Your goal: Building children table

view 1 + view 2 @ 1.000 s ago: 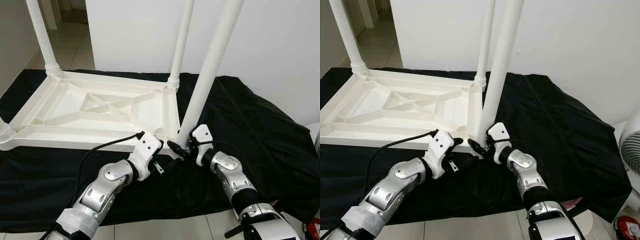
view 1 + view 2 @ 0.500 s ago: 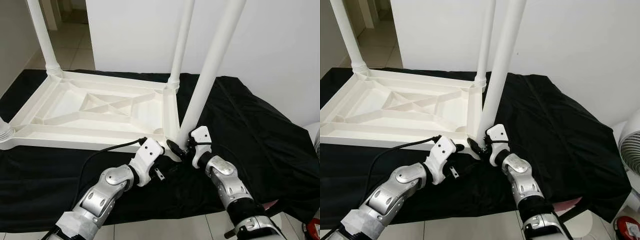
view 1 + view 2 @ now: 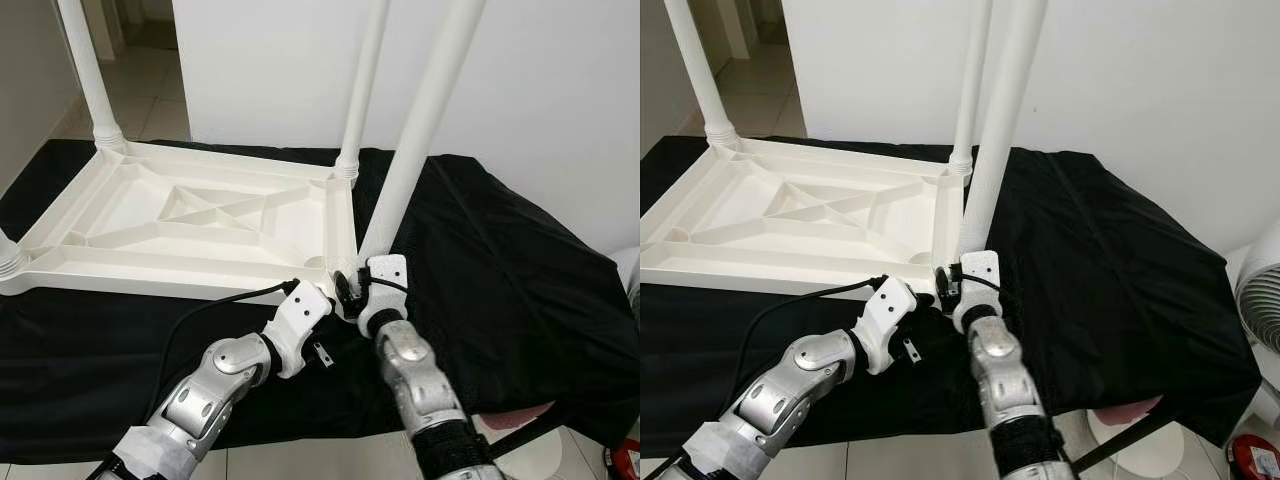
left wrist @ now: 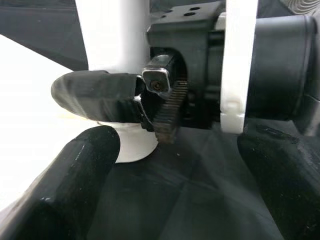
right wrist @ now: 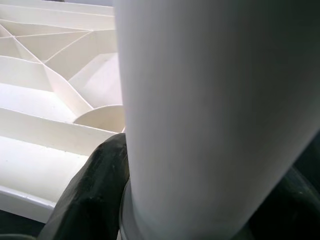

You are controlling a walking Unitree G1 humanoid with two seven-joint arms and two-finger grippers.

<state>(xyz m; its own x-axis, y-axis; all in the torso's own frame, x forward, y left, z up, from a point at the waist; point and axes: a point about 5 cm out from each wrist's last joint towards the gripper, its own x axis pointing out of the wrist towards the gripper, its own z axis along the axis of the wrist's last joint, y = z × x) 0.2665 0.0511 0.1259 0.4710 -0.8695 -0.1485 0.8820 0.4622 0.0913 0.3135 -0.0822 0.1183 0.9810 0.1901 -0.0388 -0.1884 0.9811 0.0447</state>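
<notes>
A: Presumably the step in hand was seating the last leg?

B: Correct, as a judgement. The table top lay upside down on the black cloth. Two fitted legs stood upright at its far corners. The right gripper was closed around the base of the loose leg, which leaned slightly at the near right corner socket.

A: And the left gripper?

B: Its fingers were spread apart and held nothing; they sat just beside the right gripper, low against the cloth.

A: What did the next move call for?

B: Bringing the leg upright over the socket, then pressing or turning it home.

A: Any containers?

B: None. The ribbed cells under the table top held nothing.
</notes>
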